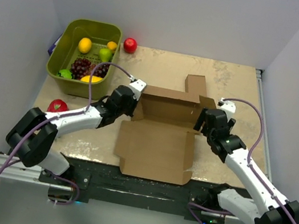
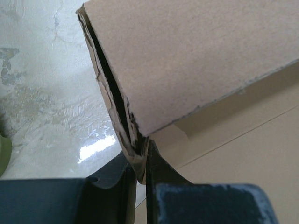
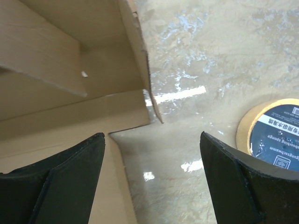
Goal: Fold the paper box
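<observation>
two pincers at the large plain brown corrugated cardboard box (image 1: pixel 157 148), which sits in the middle of the table (image 1: pixel 233 83), just ahead of my bases. near panel lies flat, rear wall and side flaps are raised, and one narrow flap sticks out behind the rear right corner. my left pincer (image 2: pixel 141 161) is nearly closed, clamped on the frayed edge of the raised flap at the rear left corner; in the wrist view the cardboard runs right between the fingers. my right pincer (image 3: pixel 152 154) is wide and holds nothing, hovering at the box's rear right corner. one finger (image 3: pixel 65 177) hangs over cardboard, the other over bare table. round yellow-rimmed disc with a dark printed label (image 3: pixel 275 133) lies near that second finger. green plastic bin of fruit (image 1: pixel 94 23) is far left, with a red apple (image 1: pixel 130 45) just beside it, both apart from the box.
</observation>
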Motion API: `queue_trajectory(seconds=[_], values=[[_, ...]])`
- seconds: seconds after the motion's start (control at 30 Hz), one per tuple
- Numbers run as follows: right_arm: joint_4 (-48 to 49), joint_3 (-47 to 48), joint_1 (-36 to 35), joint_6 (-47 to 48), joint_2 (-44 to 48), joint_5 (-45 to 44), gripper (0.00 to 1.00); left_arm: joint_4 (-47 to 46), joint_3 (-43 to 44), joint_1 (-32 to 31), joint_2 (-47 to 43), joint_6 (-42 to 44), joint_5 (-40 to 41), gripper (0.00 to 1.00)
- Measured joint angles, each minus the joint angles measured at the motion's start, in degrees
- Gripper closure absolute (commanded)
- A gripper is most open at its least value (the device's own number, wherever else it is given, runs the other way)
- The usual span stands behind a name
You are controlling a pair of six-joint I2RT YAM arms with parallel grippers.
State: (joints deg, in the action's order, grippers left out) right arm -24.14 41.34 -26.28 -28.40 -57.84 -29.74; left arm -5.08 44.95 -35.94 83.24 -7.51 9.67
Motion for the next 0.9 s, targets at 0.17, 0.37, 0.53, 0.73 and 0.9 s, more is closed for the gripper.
queue_trajectory(seconds=[0.17,0.37,0.53,0.73,0.9], values=[[5.64,-2.19,0.07,1.36,-2.23,-2.89,0.31,-0.11,-1.64,0.22,-1.55,1.16,-1.18,1.00],[13.97,-4.48,0.09,2.69,-5.79,-4.15,0.67,-0.42,-2.58,0.31,-2.67,2.08,-2.08,1.00],[16.00,-5.09,0.09,3.54,-6.51,-3.78,1.00,-0.44,-2.67,0.31,-2.89,2.32,-1.81,1.00],[14.71,-5.29,-0.13,3.56,-1.44,-1.51,1.00,-0.44,-1.49,0.15,-1.75,-0.59,2.64,1.00],[13.44,-6.03,-0.13,3.37,3.04,0.96,1.00,0.61,0.74,-0.81,-0.70,-5.42,8.68,1.00]])
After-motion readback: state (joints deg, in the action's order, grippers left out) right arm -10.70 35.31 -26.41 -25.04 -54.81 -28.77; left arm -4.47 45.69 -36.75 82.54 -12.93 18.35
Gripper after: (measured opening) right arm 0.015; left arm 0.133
